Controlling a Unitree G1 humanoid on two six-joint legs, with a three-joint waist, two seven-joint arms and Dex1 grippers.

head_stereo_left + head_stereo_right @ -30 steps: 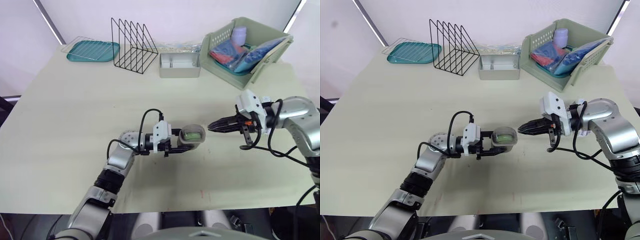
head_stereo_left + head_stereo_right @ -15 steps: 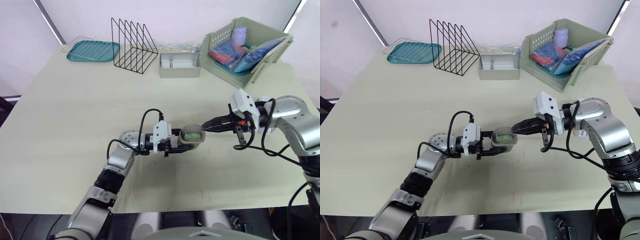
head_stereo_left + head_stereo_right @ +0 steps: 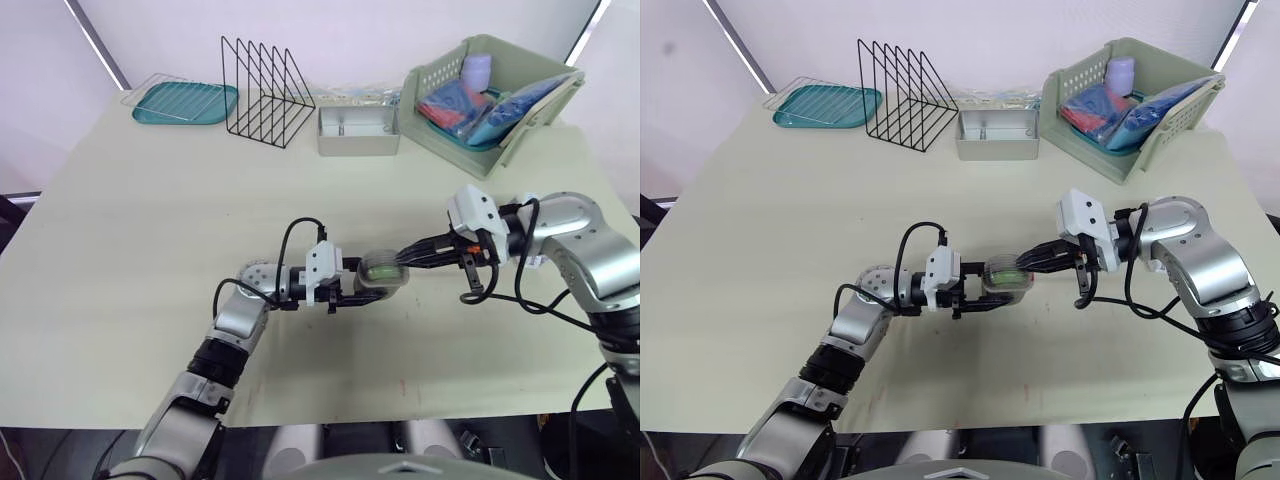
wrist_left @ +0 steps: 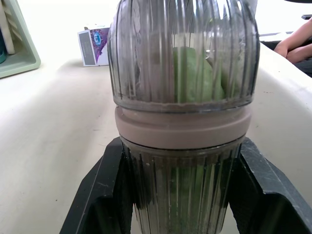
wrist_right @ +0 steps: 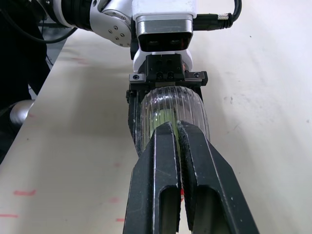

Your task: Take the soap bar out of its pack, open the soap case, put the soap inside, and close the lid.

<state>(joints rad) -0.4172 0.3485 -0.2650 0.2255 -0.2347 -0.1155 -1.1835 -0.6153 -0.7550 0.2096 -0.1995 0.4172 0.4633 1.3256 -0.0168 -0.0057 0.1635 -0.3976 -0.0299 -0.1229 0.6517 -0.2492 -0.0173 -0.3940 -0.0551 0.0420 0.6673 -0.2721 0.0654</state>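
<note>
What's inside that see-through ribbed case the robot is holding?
A pale green soap bar shows through the ribbed clear walls of the soap case. The case's beige band and the left gripper clamping it cover parts of the bar.

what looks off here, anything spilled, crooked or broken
Nothing stands out. The soap case sits straight in the left gripper, with the green soap inside and its two halves meeting evenly. The right gripper, fingers shut, appears to touch the case. Nothing looks spilled or cracked.
</note>
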